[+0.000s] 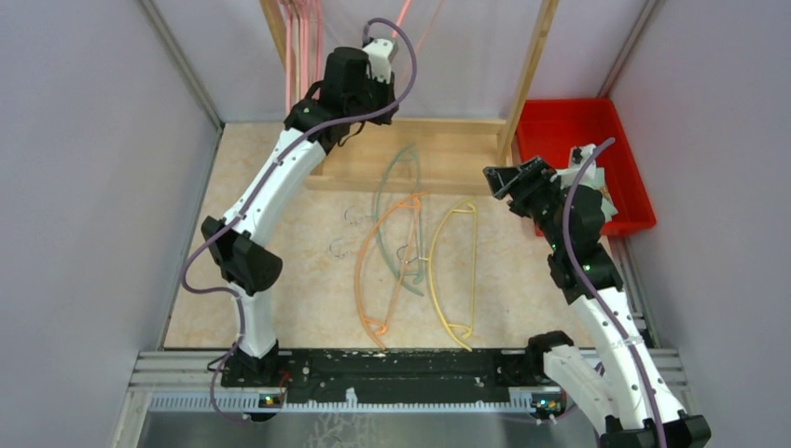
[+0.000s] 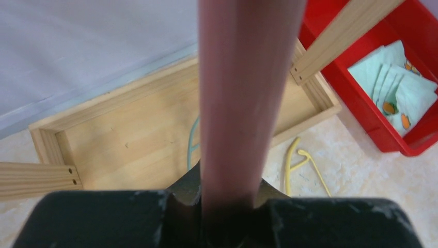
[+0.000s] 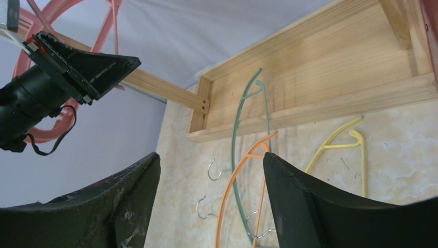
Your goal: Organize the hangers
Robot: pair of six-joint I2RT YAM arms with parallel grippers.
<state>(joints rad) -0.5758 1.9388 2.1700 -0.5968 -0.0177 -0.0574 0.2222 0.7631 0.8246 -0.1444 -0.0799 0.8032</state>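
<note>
left claw pinches a pink hanger over the rack base

the left gripper (image 2: 227,212) is pressed tight onto a thick pink hanger (image 2: 237,93), held up above the wooden rack base (image 1: 448,159). more pink hangers (image 1: 300,47) hang above the base's left end. the green hanger (image 1: 396,168) lies partly on the base, partly on the table (image 1: 280,299) in front of it. the orange hanger (image 1: 359,280) and yellow hanger (image 1: 474,271) lie flat just in front of the base. the right gripper (image 3: 209,196) hovers by the base's right end, fingers spread, holding nothing. a red bin (image 1: 560,117) sits just right of the base.
</note>
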